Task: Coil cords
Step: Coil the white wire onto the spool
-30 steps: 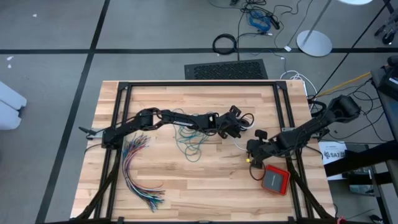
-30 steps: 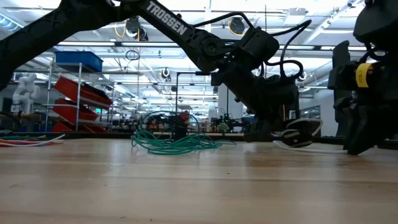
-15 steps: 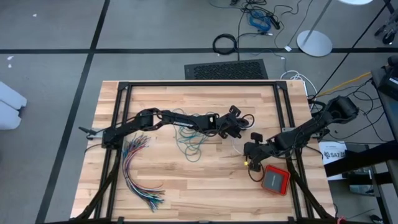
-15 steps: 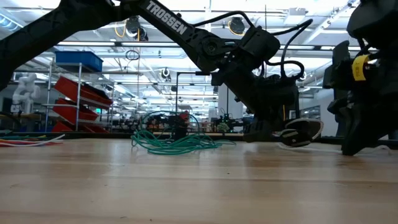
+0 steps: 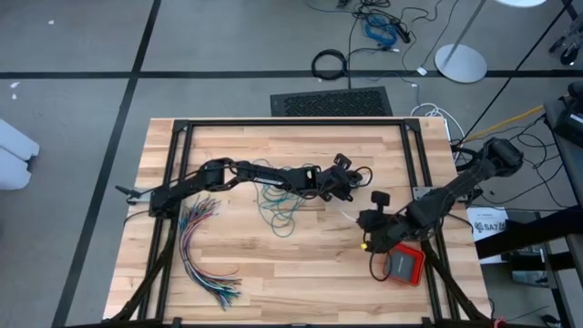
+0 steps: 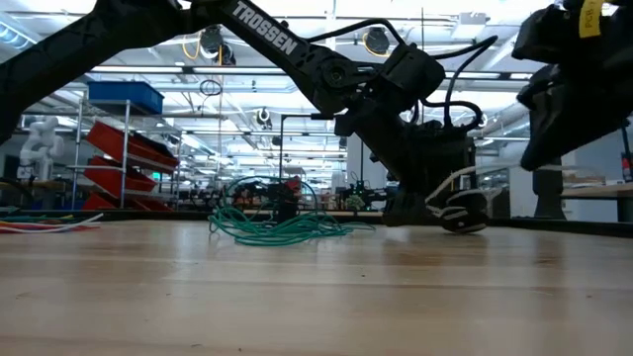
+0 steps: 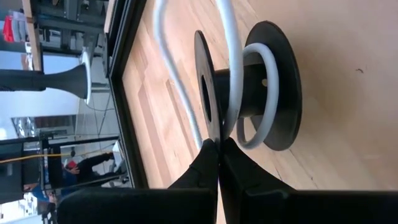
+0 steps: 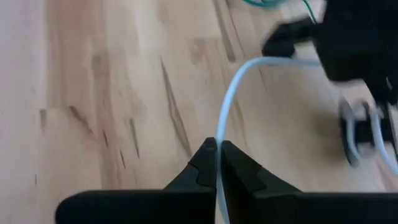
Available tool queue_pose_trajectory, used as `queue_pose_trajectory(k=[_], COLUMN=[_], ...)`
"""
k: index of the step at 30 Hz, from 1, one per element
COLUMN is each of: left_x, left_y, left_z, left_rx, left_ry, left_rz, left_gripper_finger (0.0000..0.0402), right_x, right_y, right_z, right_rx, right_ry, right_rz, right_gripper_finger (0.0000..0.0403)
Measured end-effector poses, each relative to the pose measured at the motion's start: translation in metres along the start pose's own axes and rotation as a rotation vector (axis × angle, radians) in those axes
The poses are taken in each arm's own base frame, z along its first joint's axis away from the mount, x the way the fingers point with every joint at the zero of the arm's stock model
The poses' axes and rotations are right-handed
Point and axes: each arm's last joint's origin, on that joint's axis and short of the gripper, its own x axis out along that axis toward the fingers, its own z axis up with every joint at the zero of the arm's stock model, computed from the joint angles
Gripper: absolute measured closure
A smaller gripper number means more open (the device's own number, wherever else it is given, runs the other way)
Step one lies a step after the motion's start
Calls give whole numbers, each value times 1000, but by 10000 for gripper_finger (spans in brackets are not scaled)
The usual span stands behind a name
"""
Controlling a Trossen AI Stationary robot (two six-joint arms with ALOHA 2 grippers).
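Note:
The teal-green cord [image 5: 278,208] lies in a loose tangle at mid table [image 6: 277,225]. A black spool [image 7: 261,87] with a white cord [image 7: 233,68] wound round its core sits to the right of it. My left gripper [image 5: 357,189] is shut at the spool. Loops of black cord [image 5: 362,170] show beside it. From the spool [image 8: 357,134] the white cord [image 8: 227,99] arcs across to my right gripper [image 8: 217,146], which is shut on it and raised above the table [image 6: 539,158]. My left gripper pinches the rim of the spool's nearer flange [image 7: 203,130] between its two fingertips, slanting down from the table's left. The spool rests on the table. My right gripper pinches the white cord [image 8: 218,138] between its fingertips, slanting down from the right. The cord runs slack in a curve from there to the spool, lifted off the wood.
A fanned bundle of many-coloured wires [image 5: 205,255] lies at the near left. A red flat device [image 5: 404,264] sits at the near right, just beside my right arm. A black frame [image 5: 291,123] borders the table.
My right gripper has shut on the white cord and risen well above the table, drifting a little toward the near edge. The cord's stretch that lay on the wood now rises from the spool. The spool has shifted slightly in my left gripper's hold.

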Motion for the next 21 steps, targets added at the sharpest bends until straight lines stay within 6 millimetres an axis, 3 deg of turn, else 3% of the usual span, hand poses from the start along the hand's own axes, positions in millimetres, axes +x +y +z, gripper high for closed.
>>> queue_pose_trajectory(k=[13, 21], left_x=[2, -27], left_y=[8, 40], left_z=[-12, -9], left_rx=[-30, -123], left_ry=[84, 24], left_rz=[26, 26], left_gripper_finger=[402, 401], right_x=[-21, -28], right_y=[12, 11], right_z=[-28, -38], right_rx=[87, 122], right_ry=[82, 92], right_rz=[-18, -65], right_gripper_finger=[403, 403])
